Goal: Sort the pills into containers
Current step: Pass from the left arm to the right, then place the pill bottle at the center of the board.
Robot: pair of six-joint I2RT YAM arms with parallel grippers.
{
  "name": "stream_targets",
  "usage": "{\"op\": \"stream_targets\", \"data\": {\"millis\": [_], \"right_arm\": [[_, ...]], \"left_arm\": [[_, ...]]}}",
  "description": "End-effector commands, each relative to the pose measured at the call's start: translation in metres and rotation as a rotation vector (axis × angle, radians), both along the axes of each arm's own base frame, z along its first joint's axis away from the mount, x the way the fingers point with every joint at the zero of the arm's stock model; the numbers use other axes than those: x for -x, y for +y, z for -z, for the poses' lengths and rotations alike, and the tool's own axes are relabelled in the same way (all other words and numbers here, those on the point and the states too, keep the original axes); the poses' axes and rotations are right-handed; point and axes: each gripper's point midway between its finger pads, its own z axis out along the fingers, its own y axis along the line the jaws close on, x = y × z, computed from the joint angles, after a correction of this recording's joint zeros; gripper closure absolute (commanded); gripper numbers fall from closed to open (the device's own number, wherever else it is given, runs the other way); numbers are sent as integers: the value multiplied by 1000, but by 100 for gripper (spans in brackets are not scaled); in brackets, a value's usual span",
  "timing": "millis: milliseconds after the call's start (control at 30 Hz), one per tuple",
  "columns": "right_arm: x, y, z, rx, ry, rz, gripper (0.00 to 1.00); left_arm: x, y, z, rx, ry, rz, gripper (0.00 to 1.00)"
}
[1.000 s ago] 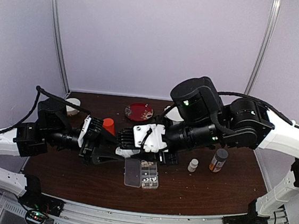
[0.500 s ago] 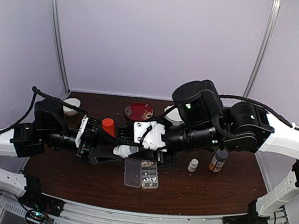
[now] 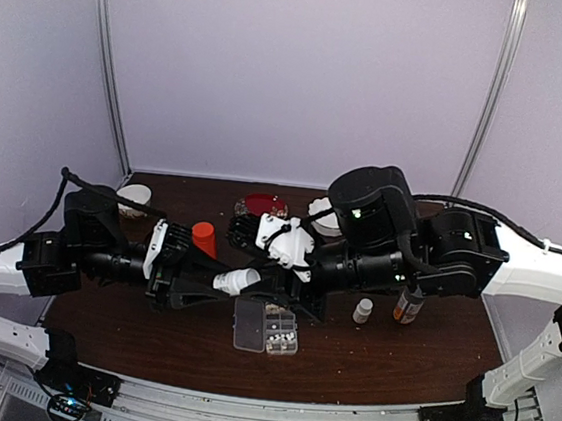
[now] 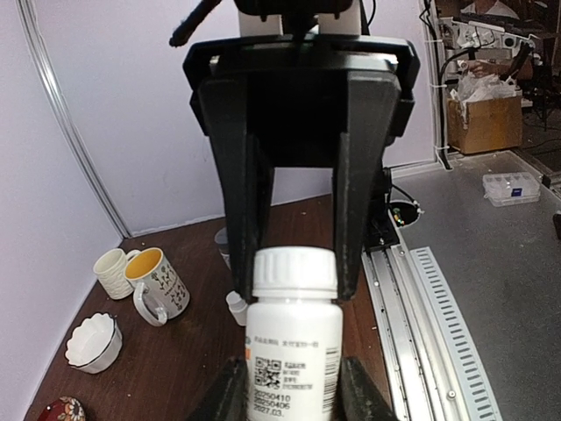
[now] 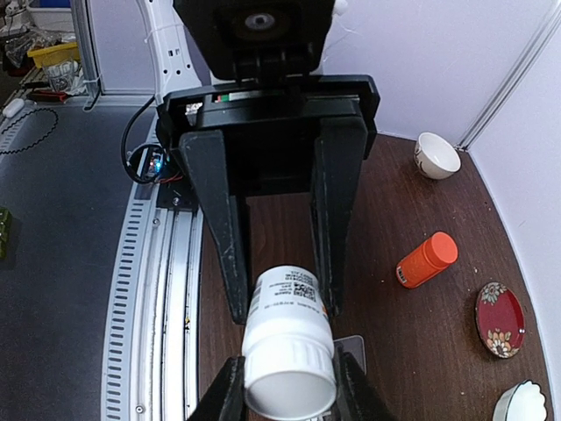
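**Top view:** L gripper [image 3: 221,286] & R gripper [image 3: 257,274] meet nose to nose over mid-table [image 3: 128,325], w/ a white bottle [image 3: 236,281] held sideways between them. Pill box [image 3: 267,327] lies on the table just on the near side of them. Its lid is flipped open to the left, w/ pills [image 3: 281,331] in the cells on the right. Orange bottle [image 3: 203,235] is just behind L gripper, red plate [image 3: 261,205] further back. Small white bottle [image 3: 362,310] & brown bottle [image 3: 409,302] stand right of the box.

**Left wrist:** own fingers [image 4: 226,395] are closed narrow on the bottle's body, label facing cam. R gripper's fingers [image 4: 241,202] come in from opposite and press the cap [image 4: 295,270] on both sides. Two mugs [image 4: 145,281] & a bowl [image 4: 92,342] sit off to the left.

**Right wrist:** cap is nearest the cam, pinched between own fingers [image 5: 223,390], jaws only partly apart. L gripper's fingers [image 5: 219,237] clamp the body beyond it. Orange bottle [image 5: 427,260] stands upright to the right.
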Motion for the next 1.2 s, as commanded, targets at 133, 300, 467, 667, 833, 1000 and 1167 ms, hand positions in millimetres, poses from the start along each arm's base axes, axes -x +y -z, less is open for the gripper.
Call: {"op": "stream_targets", "data": {"millis": [133,300,467,667,833,1000,1167], "right_arm": [[-7,-4,-1,-38,110,89,91],[-12,-11,7,-9,103,106,93],[-27,-43,28,42,116,179,95],[-50,-103,91,210,199,372,94],[-74,-142,147,330,348,568,94],[-110,-159,167,362,359,712,92],[-156,-161,175,388,356,784,93]], "left_arm": [[-21,2,-42,152,-138,-119,100],[-21,-1,-39,159,-121,-112,76],[-34,6,-32,175,-74,-203,16],[-83,44,-14,185,37,-565,2],[-144,87,12,99,272,-938,2],[-179,109,50,-80,441,-1132,2],[-200,124,70,-145,541,-1233,2]]}}
